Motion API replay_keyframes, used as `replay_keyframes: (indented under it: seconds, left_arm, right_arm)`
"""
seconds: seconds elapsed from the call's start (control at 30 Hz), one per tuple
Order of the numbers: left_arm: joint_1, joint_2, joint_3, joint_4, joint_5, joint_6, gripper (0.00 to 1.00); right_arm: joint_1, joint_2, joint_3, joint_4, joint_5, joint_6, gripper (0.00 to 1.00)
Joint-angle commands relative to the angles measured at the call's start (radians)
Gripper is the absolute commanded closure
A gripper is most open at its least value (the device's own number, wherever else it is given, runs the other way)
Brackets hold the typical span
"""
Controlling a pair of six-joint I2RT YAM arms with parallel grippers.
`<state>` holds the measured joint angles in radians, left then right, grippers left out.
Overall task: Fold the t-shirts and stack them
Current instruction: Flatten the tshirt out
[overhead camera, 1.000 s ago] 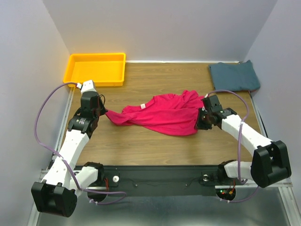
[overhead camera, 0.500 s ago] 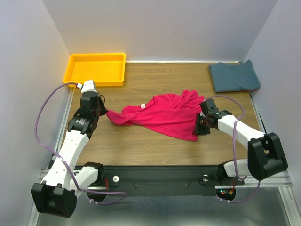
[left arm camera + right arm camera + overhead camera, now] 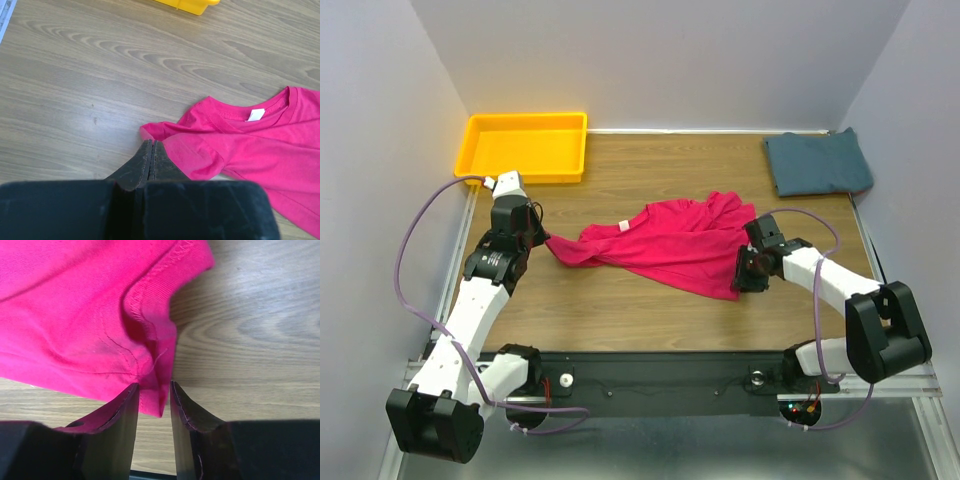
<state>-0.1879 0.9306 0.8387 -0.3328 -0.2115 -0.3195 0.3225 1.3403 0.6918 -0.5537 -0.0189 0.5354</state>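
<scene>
The crimson-pink t-shirt (image 3: 665,245) lies crumpled across the middle of the table, collar and white tag facing up. My left gripper (image 3: 542,240) sits at the shirt's left sleeve tip. In the left wrist view its jaws are pressed together (image 3: 151,145) right on the sleeve's edge (image 3: 150,132). My right gripper (image 3: 742,282) is at the shirt's lower right corner. It stands narrowly open (image 3: 154,390), with the hemmed corner of the pink t-shirt (image 3: 75,315) hanging between the fingers. The teal-blue t-shirt (image 3: 817,163) lies folded at the far right.
A yellow tray (image 3: 525,120) stands at the far left corner, its near corner showing in the left wrist view (image 3: 185,5). Grey walls close in the table on the left, right and back. The black base rail runs along the near edge.
My right gripper has slid toward the near edge along the shirt's right side, down to its lower corner. The left gripper and the sleeve have stayed put.
</scene>
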Motion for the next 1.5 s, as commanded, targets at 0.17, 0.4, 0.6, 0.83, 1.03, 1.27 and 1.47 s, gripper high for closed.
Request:
replay_keyframes:
  seconds: [0.17, 0.4, 0.6, 0.83, 1.03, 1.27, 1.47]
  left_arm:
    - [0.002, -0.03, -0.009, 0.023, 0.004, 0.002, 1.0]
    - [0.004, -0.029, -0.006, 0.021, 0.0, 0.007, 1.0]
    - [0.004, -0.029, -0.004, 0.021, 0.001, 0.008, 1.0]
    - [0.002, -0.03, -0.007, 0.02, 0.0, 0.008, 1.0]
    - [0.002, -0.035, -0.009, 0.017, 0.0, 0.008, 1.0]
    - [0.004, -0.041, 0.0, 0.011, -0.009, 0.008, 1.0]
    - [0.002, -0.044, 0.08, -0.017, -0.063, 0.013, 1.0]
  right_arm:
    - [0.009, 0.04, 0.063, 0.064, -0.033, -0.011, 0.69]
    - [0.009, 0.059, 0.06, 0.081, -0.015, -0.011, 0.7]
    - [0.009, 0.056, 0.055, 0.08, 0.014, -0.002, 0.67]
    - [0.009, 0.06, 0.061, 0.081, 0.039, -0.003, 0.68]
    - [0.009, 0.063, 0.083, 0.083, 0.024, -0.021, 0.87]
    - [0.009, 0.02, 0.104, 0.08, 0.025, -0.037, 0.99]
    - [0.009, -0.091, 0.198, 0.051, 0.085, -0.074, 0.99]
